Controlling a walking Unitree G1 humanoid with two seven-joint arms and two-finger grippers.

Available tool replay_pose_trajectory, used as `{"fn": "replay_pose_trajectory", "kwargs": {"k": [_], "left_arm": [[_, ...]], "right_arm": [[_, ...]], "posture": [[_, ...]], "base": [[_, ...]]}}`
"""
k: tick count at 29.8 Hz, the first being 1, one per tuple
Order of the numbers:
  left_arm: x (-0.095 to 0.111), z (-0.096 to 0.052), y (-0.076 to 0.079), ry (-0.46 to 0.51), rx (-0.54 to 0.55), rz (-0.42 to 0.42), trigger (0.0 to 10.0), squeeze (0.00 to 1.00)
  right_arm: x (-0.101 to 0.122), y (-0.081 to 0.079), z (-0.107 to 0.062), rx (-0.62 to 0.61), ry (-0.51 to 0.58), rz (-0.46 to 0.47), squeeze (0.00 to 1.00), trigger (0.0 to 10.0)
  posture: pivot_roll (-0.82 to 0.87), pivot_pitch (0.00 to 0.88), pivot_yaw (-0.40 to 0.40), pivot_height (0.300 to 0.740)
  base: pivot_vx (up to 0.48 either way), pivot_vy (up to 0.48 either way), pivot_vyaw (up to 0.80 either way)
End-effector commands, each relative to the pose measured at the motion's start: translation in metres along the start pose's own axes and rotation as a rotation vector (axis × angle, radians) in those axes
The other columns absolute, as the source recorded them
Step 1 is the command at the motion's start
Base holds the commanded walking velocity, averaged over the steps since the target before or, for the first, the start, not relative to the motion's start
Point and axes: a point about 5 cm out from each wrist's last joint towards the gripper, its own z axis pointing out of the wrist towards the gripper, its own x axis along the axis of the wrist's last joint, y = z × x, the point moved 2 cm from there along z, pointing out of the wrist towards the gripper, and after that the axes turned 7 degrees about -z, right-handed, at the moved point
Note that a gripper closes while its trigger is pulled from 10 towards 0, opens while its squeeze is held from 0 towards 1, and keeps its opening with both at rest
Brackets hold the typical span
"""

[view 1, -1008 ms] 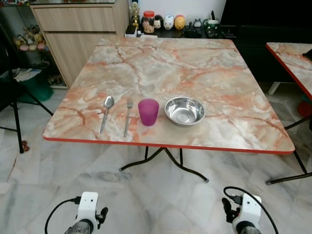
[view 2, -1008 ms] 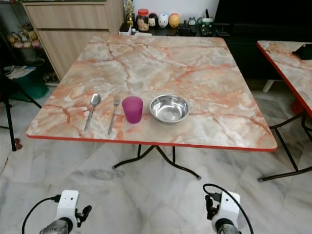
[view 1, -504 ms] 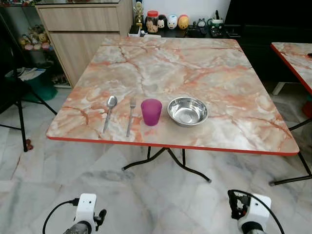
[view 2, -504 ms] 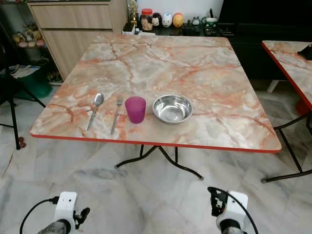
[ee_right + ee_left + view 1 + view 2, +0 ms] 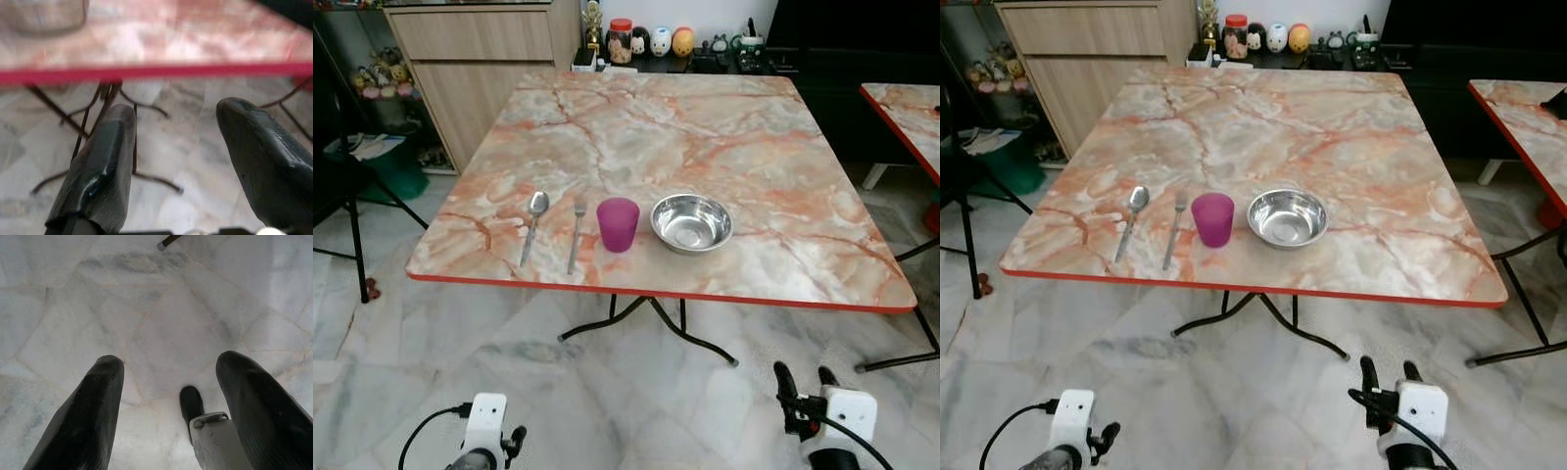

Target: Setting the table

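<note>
Premises are a private home, dining or living area. Evidence: a folding table (image 5: pixel 783 147) with orange marble-pattern top and red edge stands on a polished grey-white marble tile floor (image 5: pixel 431 343), set with a spoon (image 5: pixel 531 225), fork (image 5: pixel 575 233), purple cup (image 5: pixel 618 224) and steel bowl (image 5: pixel 691 222). Behind it are a light wood drawer cabinet (image 5: pixel 480 59) and a dark low unit carrying small figurines and a jar (image 5: pixel 651 41). A second matching table (image 5: pixel 906 117) stands to the right.

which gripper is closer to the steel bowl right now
Right. The right gripper is raised below the table's near edge, just right of the steel bowl. The left gripper hangs low over the floor, far to the bowl's left.
</note>
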Motion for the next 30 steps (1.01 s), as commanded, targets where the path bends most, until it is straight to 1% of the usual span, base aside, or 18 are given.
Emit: {"fn": "replay_pose_trajectory", "kwargs": {"k": [1, 6, 8, 10, 12, 16, 23, 29, 30], "left_arm": [[-0.009, -0.002, -0.004, -0.034, 0.011, 0.005, 10.0, 0.0], [-0.009, -0.003, -0.003, -0.029, 0.01, -0.013, 10.0, 0.0], [-0.009, -0.003, -0.003, -0.029, 0.01, -0.015, 10.0, 0.0], [-0.008, -0.002, -0.002, -0.029, 0.01, -0.027, 10.0, 0.0], [-0.008, -0.002, -0.002, -0.029, 0.01, -0.027, 10.0, 0.0], [-0.007, -0.002, -0.004, -0.028, 0.014, -0.028, 10.0, 0.0], [-0.008, -0.002, -0.006, -0.031, 0.022, -0.038, 10.0, 0.0], [-0.01, -0.003, -0.005, -0.035, 0.021, -0.036, 10.0, 0.0], [-0.01, -0.003, -0.005, -0.035, 0.021, -0.035, 10.0, 0.0]], "right_arm": [[0.017, 0.004, 0.007, -0.029, 0.047, 0.01, 0.0, 10.0], [0.038, 0.004, 0.021, -0.041, 0.093, 0.044, 0.0, 10.0], [0.04, 0.004, 0.023, -0.044, 0.094, 0.054, 0.0, 10.0], [0.047, 0.005, 0.03, -0.06, 0.096, 0.072, 0.0, 10.0], [0.049, 0.006, 0.032, -0.064, 0.102, 0.083, 0.0, 10.0], [0.057, 0.006, 0.037, -0.067, 0.111, 0.073, 0.0, 10.0], [0.061, 0.005, 0.041, -0.067, 0.116, 0.083, 0.0, 10.0], [0.065, 0.005, 0.043, -0.069, 0.122, 0.087, 0.0, 10.0], [0.065, 0.005, 0.044, -0.069, 0.123, 0.087, 0.0, 10.0]], "posture": [[-0.03, 0.032, 0.007, 0.74], [-0.02, 0.011, 0.002, 0.74], [-0.02, 0.009, 0.001, 0.74], [-0.02, 0.006, -0.001, 0.74], [-0.02, 0.004, -0.002, 0.74], [-0.02, 0.013, -0.002, 0.74], [-0.01, 0.032, -0.004, 0.74], [-0.01, 0.041, -0.003, 0.74], [-0.01, 0.042, -0.003, 0.74]], "base": [[0.0, 0.0, 0.0], [0.0, 0.0, 0.0], [0.0, 0.0, 0.0], [0.0, 0.124, 0.0], [0.0, 0.3, 0.0], [0.0, 0.357, 0.0], [0.0, 0.382, 0.0], [0.0, 0.46, 0.0], [0.0, 0.0, 0.0]]}}
